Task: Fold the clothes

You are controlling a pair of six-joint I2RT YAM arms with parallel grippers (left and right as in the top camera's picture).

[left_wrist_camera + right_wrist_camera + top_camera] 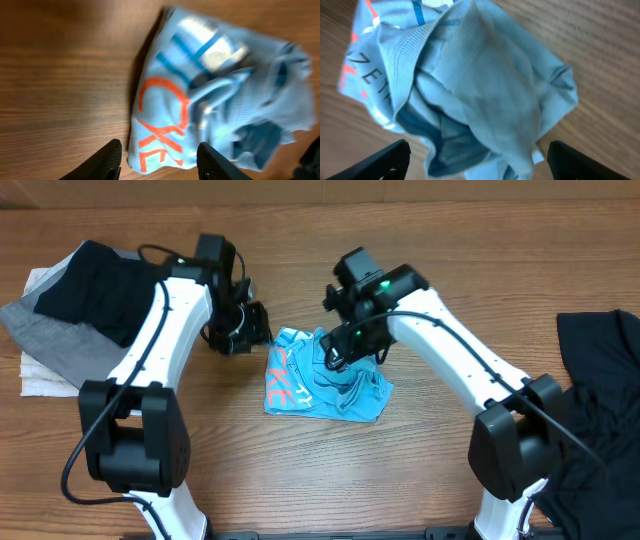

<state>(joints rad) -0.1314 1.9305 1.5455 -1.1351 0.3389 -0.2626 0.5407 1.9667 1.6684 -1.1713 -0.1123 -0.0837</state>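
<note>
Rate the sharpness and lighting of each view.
Overhead: sharp and evenly lit, with only soft shadows on the table. Left wrist: the light blue T-shirt is smeared, worst at its upper right, and the wood beside it less so. Right wrist: the shirt's ribbed collar is in focus, and the right claw shows as dark shapes at the bottom corners.
</note>
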